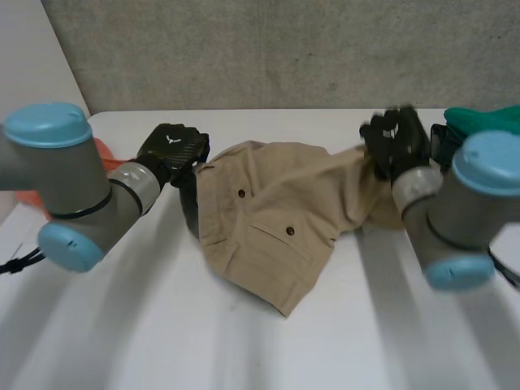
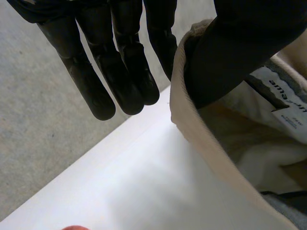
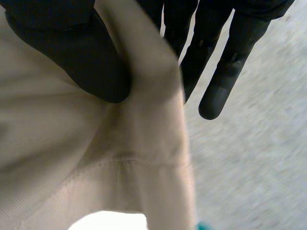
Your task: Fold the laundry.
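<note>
Item: one pair of tan shorts [image 1: 276,203], spread crumpled across the middle of a white table [image 1: 244,349] and held up at both ends. An orange object [image 1: 104,153] is partly seen behind the left arm. The left hand [image 1: 171,150] is placed at the waistband end; in its wrist view the thumb [image 2: 240,48] is tucked inside the band while the straight fingers [image 2: 122,72] stay outside, so the edge is held between them. Pale lining and a white label [image 2: 285,98] are shown inside the waist. Two dark buttons and a flapped pocket are noted on the outer face, with stitched seams. The right hand [image 1: 396,140] is closed on the opposite end, a fold being pinched between thumb [image 3: 72,57] and fingers [image 3: 218,72]. A green cloth [image 1: 487,120] is seen just beside that hand.
</note>
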Available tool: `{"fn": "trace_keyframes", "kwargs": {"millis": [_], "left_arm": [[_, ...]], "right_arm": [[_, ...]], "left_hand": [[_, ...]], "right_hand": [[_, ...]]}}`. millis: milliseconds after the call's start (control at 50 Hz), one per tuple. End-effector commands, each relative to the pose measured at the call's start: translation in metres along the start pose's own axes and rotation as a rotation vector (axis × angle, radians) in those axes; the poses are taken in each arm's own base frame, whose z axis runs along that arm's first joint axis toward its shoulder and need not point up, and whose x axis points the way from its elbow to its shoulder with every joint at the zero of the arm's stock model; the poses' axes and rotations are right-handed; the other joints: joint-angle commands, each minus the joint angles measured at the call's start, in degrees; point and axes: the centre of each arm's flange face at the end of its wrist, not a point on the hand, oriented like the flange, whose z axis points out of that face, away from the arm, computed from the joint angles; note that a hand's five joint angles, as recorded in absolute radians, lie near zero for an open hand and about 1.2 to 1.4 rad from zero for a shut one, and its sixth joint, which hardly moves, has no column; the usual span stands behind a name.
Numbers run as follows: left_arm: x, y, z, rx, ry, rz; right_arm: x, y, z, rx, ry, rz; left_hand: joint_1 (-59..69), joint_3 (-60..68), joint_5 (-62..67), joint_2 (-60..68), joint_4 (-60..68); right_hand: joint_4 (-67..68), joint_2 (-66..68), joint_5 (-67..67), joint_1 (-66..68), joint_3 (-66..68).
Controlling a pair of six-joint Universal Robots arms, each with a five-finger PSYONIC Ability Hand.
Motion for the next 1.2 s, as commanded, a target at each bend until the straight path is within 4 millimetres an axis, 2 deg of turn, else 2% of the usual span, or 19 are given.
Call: {"fn": "trace_keyframes", "kwargs": {"millis": [20,120,180,280,360,400,420,440,500,560,640,740,880,920,940,980,1060,1140,1200], "left_arm": [[0.036,-0.022,-0.055,0.006,0.023,-0.063],[0.072,-0.024,-0.081,0.022,0.067,-0.074],[0.080,-0.021,-0.086,0.024,0.046,-0.075],[0.075,-0.021,-0.082,0.043,-0.044,-0.076],[0.072,-0.015,-0.083,0.023,-0.046,-0.075],[0.075,-0.011,-0.086,0.012,-0.032,-0.074],[0.080,-0.009,-0.088,0.005,-0.010,-0.076],[0.083,-0.008,-0.090,0.002,0.005,-0.078],[0.093,-0.008,-0.094,0.007,0.054,-0.082],[0.097,-0.010,-0.095,0.015,0.060,-0.082],[0.086,-0.007,-0.091,0.007,0.029,-0.082],[0.076,-0.006,-0.087,0.003,0.003,-0.085],[0.076,-0.005,-0.087,-0.003,0.005,-0.093],[0.078,-0.005,-0.087,-0.003,0.011,-0.091],[0.079,-0.005,-0.088,-0.008,0.015,-0.080],[0.080,-0.004,-0.090,-0.016,0.021,-0.071],[0.077,-0.011,-0.097,-0.034,0.028,-0.061],[0.064,-0.023,-0.098,-0.015,0.003,-0.065],[0.048,-0.027,-0.090,0.002,-0.030,-0.066]], "right_arm": [[0.009,-0.021,0.069,0.237,0.089,-0.049],[-0.004,-0.032,0.088,0.391,0.076,0.003],[-0.014,-0.029,0.094,0.411,0.074,0.017],[-0.026,-0.014,0.091,0.359,0.054,0.025],[-0.021,-0.009,0.086,0.347,0.040,0.026],[-0.023,-0.007,0.085,0.351,0.022,0.023],[-0.023,-0.005,0.085,0.350,0.013,0.021],[-0.021,-0.004,0.085,0.345,0.009,0.020],[-0.023,-0.004,0.080,0.328,-0.008,0.020],[-0.013,-0.007,0.067,0.258,0.013,0.034],[0.022,-0.030,0.026,0.100,0.068,0.053],[0.024,-0.017,-0.016,-0.094,-0.034,0.132],[0.023,0.001,-0.073,-0.359,-0.155,0.278],[0.018,0.009,-0.089,-0.420,-0.187,0.305],[0.016,0.011,-0.094,-0.429,-0.199,0.309],[0.012,0.014,-0.105,-0.440,-0.226,0.315],[0.016,0.017,-0.115,-0.442,-0.227,0.314],[0.027,0.013,-0.121,-0.426,-0.208,0.289],[0.026,0.013,-0.125,-0.425,-0.230,0.264]], "left_hand": [[16.07,11.92,11.95,11.58,11.42],[16.07,11.92,11.95,11.58,11.42],[16.07,11.92,11.95,11.58,11.42],[16.07,11.92,11.95,11.58,11.42],[16.07,11.92,11.95,11.58,11.42],[16.07,11.92,11.95,11.58,11.42],[16.07,11.92,11.95,11.58,11.42],[16.07,11.92,11.95,11.58,11.42],[16.07,11.92,11.95,11.58,11.42],[16.07,11.92,11.95,11.58,11.42],[16.07,11.92,11.95,11.58,11.42],[16.07,11.92,11.95,11.58,11.42],[16.07,11.92,11.95,11.58,11.42],[-3.47,-7.62,-7.59,-7.96,-8.11],[-30.90,-35.05,-35.02,-35.39,-35.54],[-50.10,-54.26,-54.23,-54.60,-54.75],[-52.20,-56.35,-56.32,-56.70,-56.85],[-52.03,-56.19,-56.16,-56.53,-56.68],[-51.53,-55.68,-55.65,-56.02,-56.17]], "right_hand": [[11.43,12.58,12.59,15.47,11.90],[11.43,12.58,12.59,15.47,11.90],[11.43,12.58,12.59,15.47,11.90],[11.43,12.58,12.59,15.47,11.90],[11.43,12.58,12.59,15.47,11.90],[-24.81,-23.66,-23.65,-20.77,-24.34],[-50.32,-49.17,-49.17,-46.29,-49.86],[-58.57,-57.42,-57.41,-54.53,-58.10],[-58.57,-57.42,-57.41,-54.53,-58.10],[-58.57,-57.42,-57.41,-54.53,-58.10],[-58.57,-57.42,-57.41,-54.53,-58.10],[-58.57,-57.42,-57.41,-54.53,-58.10],[-58.57,-57.42,-57.41,-54.53,-58.10],[-58.57,-57.42,-57.41,-54.53,-58.10],[-58.57,-57.42,-57.41,-54.53,-58.10],[-58.57,-57.42,-57.41,-54.53,-58.10],[-58.57,-57.42,-57.41,-54.53,-58.10],[-58.57,-57.42,-57.41,-54.53,-58.10],[-58.57,-57.42,-57.41,-54.53,-58.10]]}}
